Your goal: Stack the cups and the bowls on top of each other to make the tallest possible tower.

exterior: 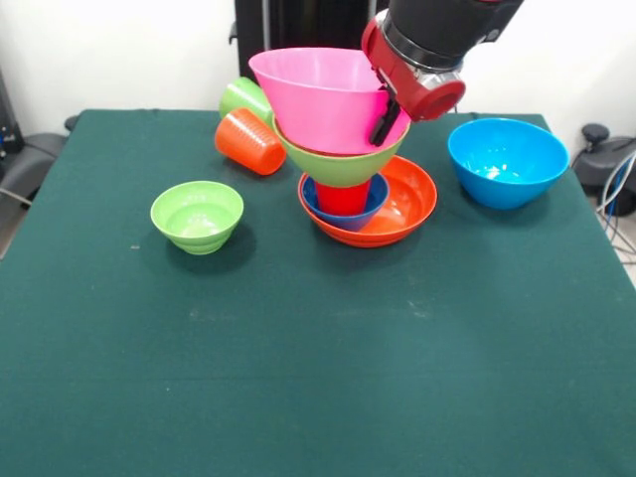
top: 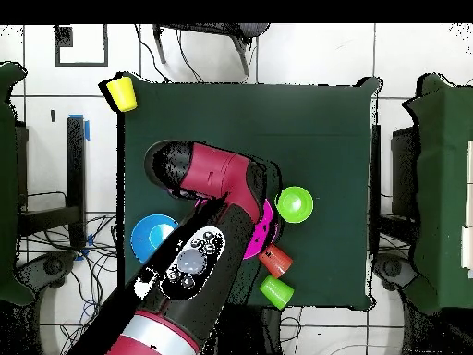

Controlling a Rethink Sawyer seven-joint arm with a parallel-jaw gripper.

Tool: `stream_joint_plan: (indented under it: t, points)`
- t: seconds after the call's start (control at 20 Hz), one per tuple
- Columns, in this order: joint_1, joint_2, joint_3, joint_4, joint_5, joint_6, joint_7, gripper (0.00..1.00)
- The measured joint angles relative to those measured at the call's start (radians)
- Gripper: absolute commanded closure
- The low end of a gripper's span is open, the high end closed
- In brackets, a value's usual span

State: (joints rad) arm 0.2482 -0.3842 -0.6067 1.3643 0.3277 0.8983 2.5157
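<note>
I read no brand or writing anywhere. The table (exterior: 298, 378) wears dark green cloth; white wall behind, pale tiled floor (top: 314, 55) around. The tower (exterior: 348, 169) stands near the far edge: wide glossy orange plastic bowl, small dark blue bowl, red cup, large green bowl, huge pink bowl tilted on top. My claw (exterior: 383, 124) touches the pink rim; I cannot tell if it grips. A yellow plastic cup (top: 121, 92) lies at a corner of the table.
</note>
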Motion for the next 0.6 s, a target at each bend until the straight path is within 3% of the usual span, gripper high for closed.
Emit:
stream_joint_plan:
  t: [0.1, 0.15, 0.6]
  points:
    - [0.0, 0.0, 0.0, 0.0, 0.0, 0.0, 0.0, 1.0]
    - [0.0, 0.0, 0.0, 0.0, 0.0, 0.0, 0.0, 0.0]
    - [0.0, -0.003, 0.0, 0.0, 0.0, 0.0, 0.0, 0.0]
